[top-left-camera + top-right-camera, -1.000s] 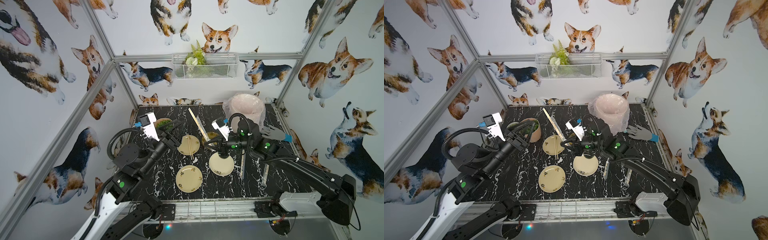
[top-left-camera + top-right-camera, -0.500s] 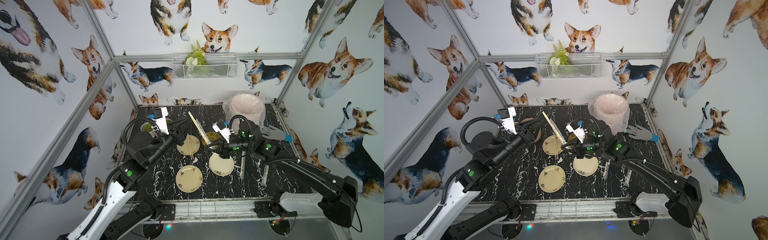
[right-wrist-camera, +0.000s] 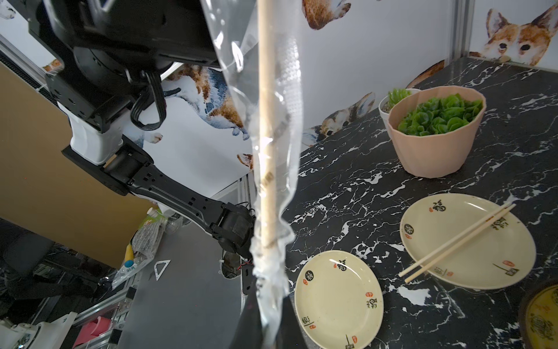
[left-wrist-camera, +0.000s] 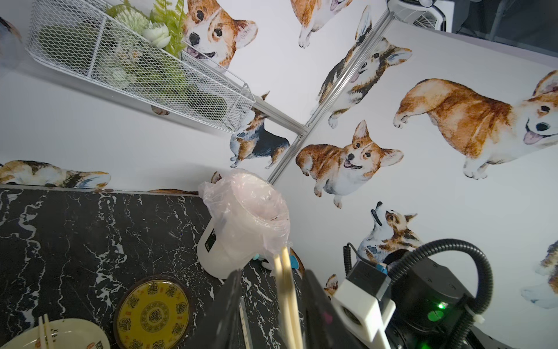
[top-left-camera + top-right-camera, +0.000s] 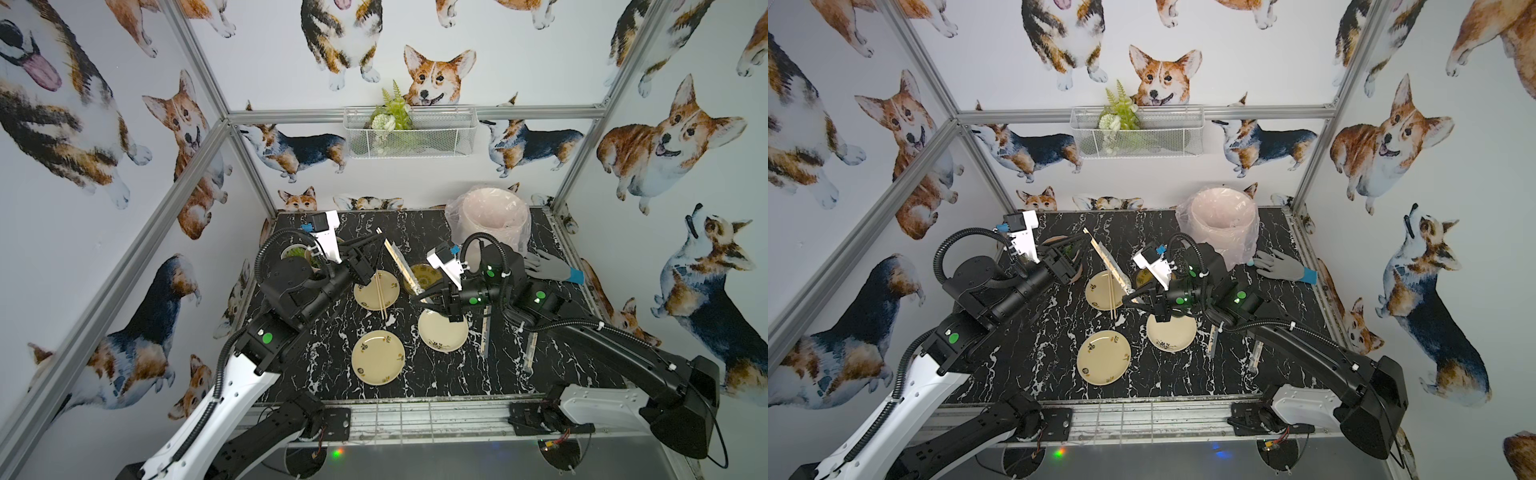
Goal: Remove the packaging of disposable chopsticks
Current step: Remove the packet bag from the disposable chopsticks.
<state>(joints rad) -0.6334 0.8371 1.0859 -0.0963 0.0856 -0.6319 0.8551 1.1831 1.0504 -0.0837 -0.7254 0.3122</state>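
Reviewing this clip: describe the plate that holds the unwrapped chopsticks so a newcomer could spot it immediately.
On the black marble table, three cream plates cluster in the middle. Pick the plate farthest back, beside the dark-rimmed yellow dish. Only it has a bare pair of chopsticks lying across it.

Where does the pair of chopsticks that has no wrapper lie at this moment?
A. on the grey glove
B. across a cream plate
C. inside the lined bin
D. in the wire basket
B: the bare chopsticks lie across the cream plate closest to the pink pot, with one end past its rim.
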